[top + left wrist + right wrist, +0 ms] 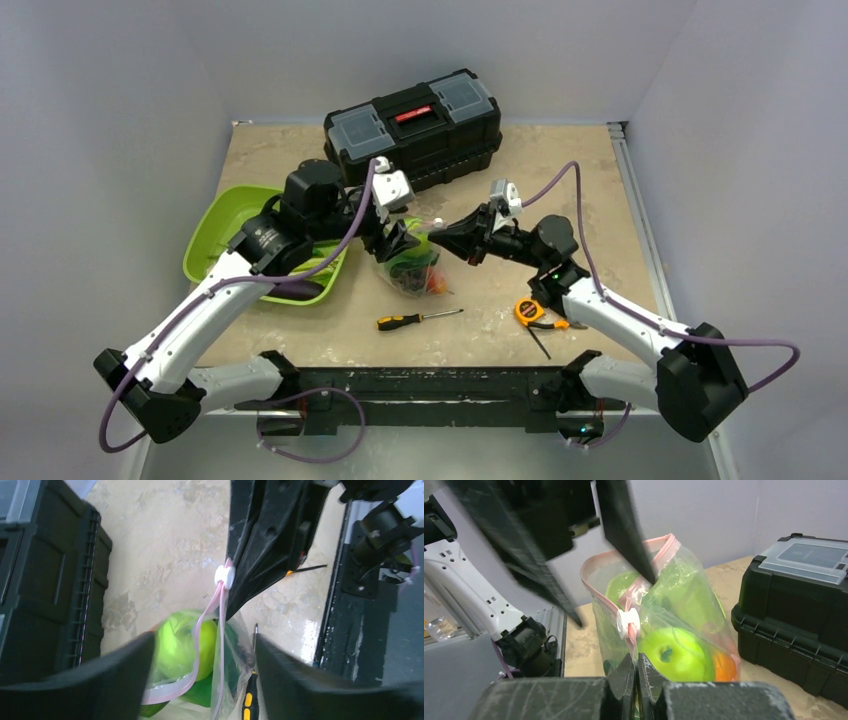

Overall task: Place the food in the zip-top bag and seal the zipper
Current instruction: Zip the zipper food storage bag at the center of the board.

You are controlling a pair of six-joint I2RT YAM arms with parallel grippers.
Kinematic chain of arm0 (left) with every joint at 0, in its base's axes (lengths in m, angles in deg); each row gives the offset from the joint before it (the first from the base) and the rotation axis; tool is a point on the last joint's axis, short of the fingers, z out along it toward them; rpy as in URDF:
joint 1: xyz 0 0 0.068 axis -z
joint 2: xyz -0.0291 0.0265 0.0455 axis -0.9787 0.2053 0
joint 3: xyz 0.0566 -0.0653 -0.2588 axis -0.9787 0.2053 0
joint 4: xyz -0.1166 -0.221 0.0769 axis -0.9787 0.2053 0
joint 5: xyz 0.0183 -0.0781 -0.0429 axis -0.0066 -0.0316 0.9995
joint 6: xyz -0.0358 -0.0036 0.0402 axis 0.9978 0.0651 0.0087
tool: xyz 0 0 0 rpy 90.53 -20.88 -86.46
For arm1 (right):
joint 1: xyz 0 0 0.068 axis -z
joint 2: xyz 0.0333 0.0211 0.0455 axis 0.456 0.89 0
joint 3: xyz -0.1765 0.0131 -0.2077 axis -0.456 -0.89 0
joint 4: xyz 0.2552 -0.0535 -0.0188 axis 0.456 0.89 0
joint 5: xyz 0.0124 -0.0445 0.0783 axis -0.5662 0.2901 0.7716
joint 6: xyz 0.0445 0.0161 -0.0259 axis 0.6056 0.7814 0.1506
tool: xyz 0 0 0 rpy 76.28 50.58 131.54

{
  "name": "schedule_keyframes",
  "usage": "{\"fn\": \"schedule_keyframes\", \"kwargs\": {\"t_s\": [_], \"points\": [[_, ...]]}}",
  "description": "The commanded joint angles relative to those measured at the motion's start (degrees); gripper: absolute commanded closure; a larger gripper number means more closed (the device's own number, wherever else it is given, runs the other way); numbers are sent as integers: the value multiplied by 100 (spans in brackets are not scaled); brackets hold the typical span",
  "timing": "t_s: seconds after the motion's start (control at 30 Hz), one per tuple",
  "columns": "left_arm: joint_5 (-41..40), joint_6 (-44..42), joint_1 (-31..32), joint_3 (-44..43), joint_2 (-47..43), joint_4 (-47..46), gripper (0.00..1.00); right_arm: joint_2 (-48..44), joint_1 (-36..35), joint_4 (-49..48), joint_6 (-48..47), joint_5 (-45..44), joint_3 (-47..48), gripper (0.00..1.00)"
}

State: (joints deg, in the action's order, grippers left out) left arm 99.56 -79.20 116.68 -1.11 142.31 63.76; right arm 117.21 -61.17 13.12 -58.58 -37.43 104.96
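The clear zip-top bag [410, 268] hangs in the middle of the table with the food inside: a green apple [676, 652], an orange piece [724, 667] and green leafy pieces [212, 687]. Its pinkish zipper [596, 595] gapes in a loop, with a white slider [626, 623] at the end nearest my right gripper. My right gripper [638, 662] is shut on the bag's edge just under the slider. My left gripper [205, 642] is open, its fingers [125, 665] straddling the bag's top; it also shows in the top view [400, 240].
A black toolbox [415, 125] stands at the back. A lime-green tray [215, 240] lies at the left under my left arm. A yellow-black screwdriver [418, 319] lies in front of the bag, and an orange tape measure [530, 310] lies at the right.
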Motion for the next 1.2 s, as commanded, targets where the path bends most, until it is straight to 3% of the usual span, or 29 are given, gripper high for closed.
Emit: {"fn": "schedule_keyframes", "kwargs": {"t_s": [0.0, 0.07, 0.23, 0.47, 0.53, 0.57, 0.63, 0.67, 0.73, 0.8, 0.83, 0.9, 1.1, 1.13, 1.17], "points": [[650, -184, -38, -773, 245, 257, 11, -38, 88, -307, 7, 205, 295, 100], [1014, -329, -46, -1062, 460, 408, 4, -23, 137, -244, -2, 360, 344, 100], [2426, -1247, -100, -1871, 1294, 1609, 0, -4, 260, -162, 36, 804, 410, 100], [2509, -1581, -147, -2047, 1781, 2002, 4, 0, 387, 29, -25, 1239, 513, 100], [2368, -1596, -152, -1957, 1756, 2004, 14, -19, 414, 36, -20, 1328, 539, 100], [2198, -1531, -158, -1894, 1723, 1936, 23, -21, 423, 61, -30, 1353, 552, 100], [1767, -1298, -189, -1829, 1705, 1813, 54, -27, 433, 97, -45, 1371, 571, 100], [1644, -1148, -217, -1829, 1708, 1804, 65, -22, 435, 100, -48, 1383, 577, 100], [1636, -915, -307, -1829, 1698, 1790, 81, 18, 434, 107, -43, 1423, 589, 100], [1560, -764, -325, -1824, 1683, 1809, 89, 59, 438, 109, -25, 1420, 621, 100], [1548, -704, -320, -1836, 1675, 1824, 99, 80, 438, 119, -26, 1427, 630, 100], [1556, -603, -325, -1822, 1658, 1809, 100, 140, 434, 170, -22, 1480, 707, 99], [1830, -324, -323, -1629, 1462, 1416, 100, 522, 434, -53, 295, 1713, 909, 75], [1845, -306, -323, -1591, 1425, 1362, 100, 576, 438, -119, 347, 1748, 930, 75], [1863, -293, -322, -1584, 1385, 1355, 96, 640, 434, -140, 378, 1780, 952, 84]]}}
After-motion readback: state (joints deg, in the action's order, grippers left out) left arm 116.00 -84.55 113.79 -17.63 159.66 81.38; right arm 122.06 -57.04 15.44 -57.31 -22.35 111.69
